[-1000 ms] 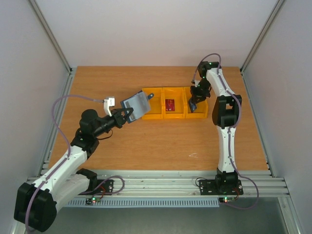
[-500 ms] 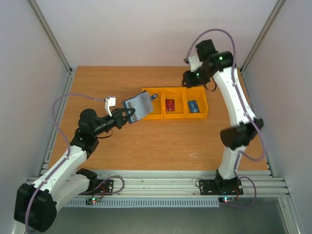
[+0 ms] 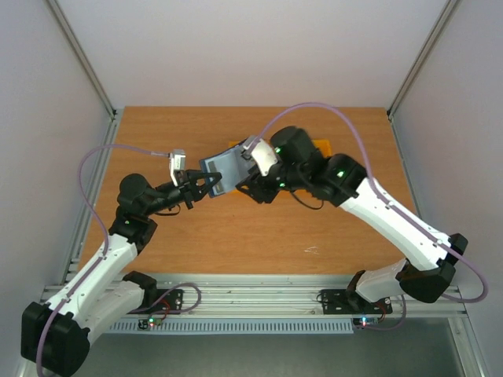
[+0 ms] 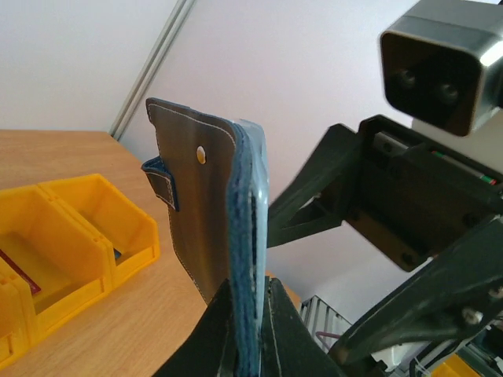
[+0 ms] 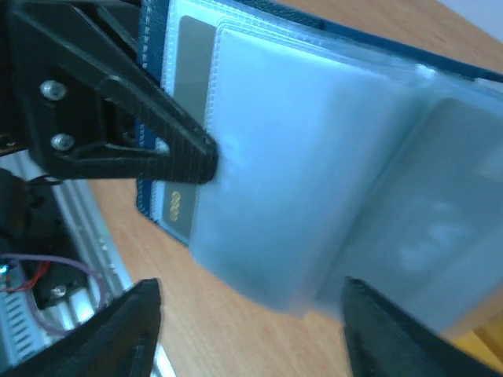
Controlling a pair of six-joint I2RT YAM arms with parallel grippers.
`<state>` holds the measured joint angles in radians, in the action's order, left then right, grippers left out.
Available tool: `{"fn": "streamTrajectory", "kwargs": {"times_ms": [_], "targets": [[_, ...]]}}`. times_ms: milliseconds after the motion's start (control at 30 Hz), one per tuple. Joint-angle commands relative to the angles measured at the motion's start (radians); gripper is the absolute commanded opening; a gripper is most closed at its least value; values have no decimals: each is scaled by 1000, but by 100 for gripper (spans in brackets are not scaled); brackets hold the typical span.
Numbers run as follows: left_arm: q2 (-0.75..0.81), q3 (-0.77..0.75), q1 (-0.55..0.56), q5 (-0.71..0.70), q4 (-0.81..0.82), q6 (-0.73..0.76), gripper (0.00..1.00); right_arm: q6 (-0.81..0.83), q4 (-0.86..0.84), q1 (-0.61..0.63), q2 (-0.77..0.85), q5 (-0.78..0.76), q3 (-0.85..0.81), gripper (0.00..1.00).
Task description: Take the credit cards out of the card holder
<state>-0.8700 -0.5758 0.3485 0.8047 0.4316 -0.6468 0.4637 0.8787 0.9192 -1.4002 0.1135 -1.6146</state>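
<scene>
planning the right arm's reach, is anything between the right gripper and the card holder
Nothing visible does. The open right gripper faces the clear sleeves of the card holder directly; the left gripper only clamps one edge.

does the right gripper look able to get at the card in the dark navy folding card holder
Probably yes: the open right gripper faces the card holder's clear sleeves, though the left gripper pinches across the card.

Bright even light; right wrist view seemingly defocused.
</scene>
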Motion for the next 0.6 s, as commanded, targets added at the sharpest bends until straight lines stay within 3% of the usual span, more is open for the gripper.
{"fn": "streamTrajectory", "kwargs": {"times_ms": [0, 200, 400, 567], "targets": [[27, -27, 13, 27, 84, -10, 0, -58, -109, 52, -27, -220, 21, 70], [44, -21, 23, 35, 92, -21, 0, -68, -144, 114, -83, -319, 15, 73], [60, -12, 27, 36, 91, -29, 0, -129, -214, 116, -80, -409, 35, 71], [62, -11, 27, 48, 93, -34, 0, -124, -218, 116, -75, -390, 43, 30]]}}
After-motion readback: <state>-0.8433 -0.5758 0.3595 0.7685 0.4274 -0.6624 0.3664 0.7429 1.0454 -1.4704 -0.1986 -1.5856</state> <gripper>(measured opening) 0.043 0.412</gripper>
